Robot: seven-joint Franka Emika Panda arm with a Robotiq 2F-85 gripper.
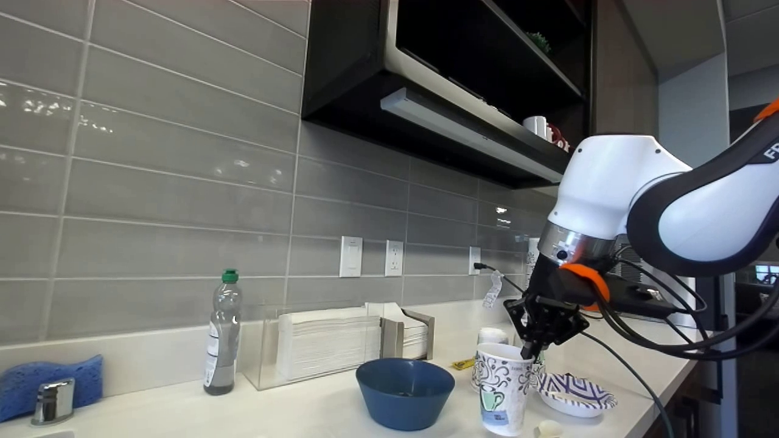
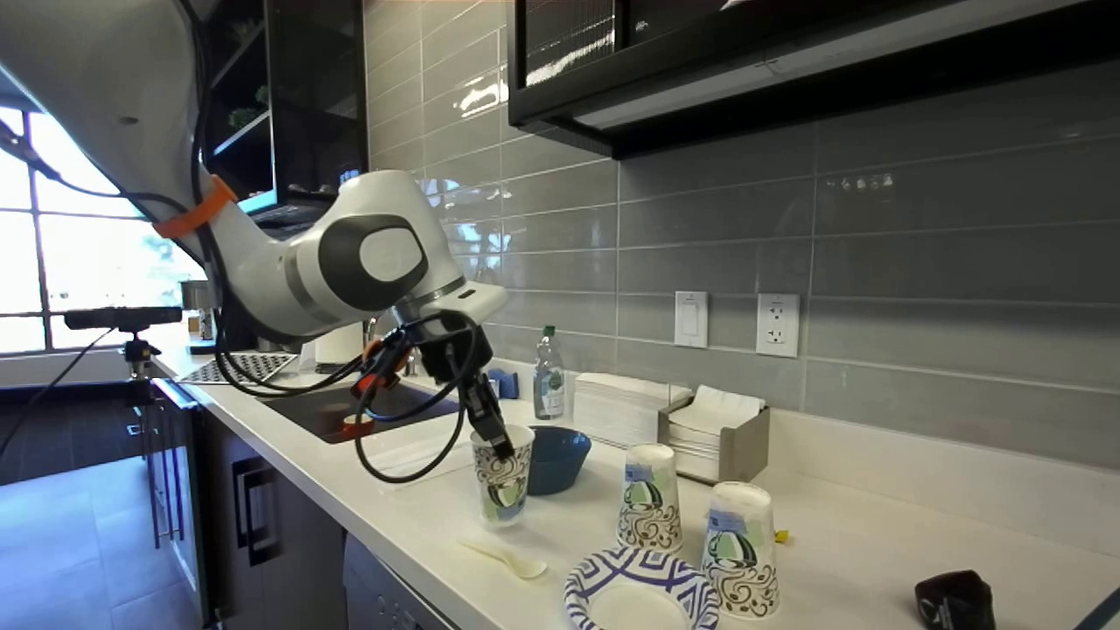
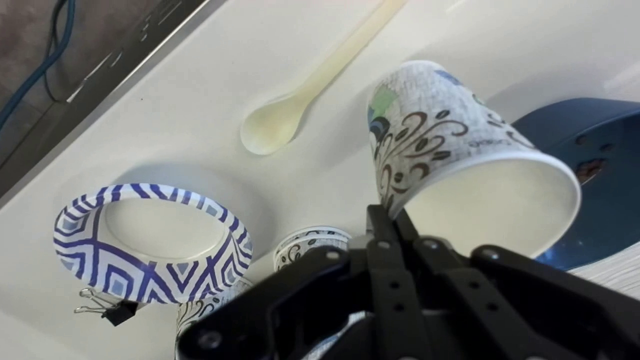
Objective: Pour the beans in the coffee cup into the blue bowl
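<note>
The coffee cup (image 1: 504, 395), white with a printed swirl pattern, is upright beside the blue bowl (image 1: 403, 398) in an exterior view. Both also show in an exterior view from elsewhere, the cup (image 2: 503, 481) in front of the bowl (image 2: 560, 459). My gripper (image 3: 392, 217) is shut on the cup's rim, one finger inside and one outside. I cannot tell whether the cup's base touches the counter. In the wrist view, the visible inside of the cup (image 3: 425, 125) is bare; its bottom is hidden. A few brown beans (image 3: 590, 170) lie in the bowl (image 3: 560, 122).
A white plastic spoon (image 2: 507, 558) lies near the counter's front edge. A blue-patterned paper dish (image 2: 604, 569) and two upside-down cup stacks (image 2: 649, 503) (image 2: 742, 551) stand nearby. Behind the bowl are a napkin holder (image 1: 328, 340) and a soap bottle (image 1: 222, 340).
</note>
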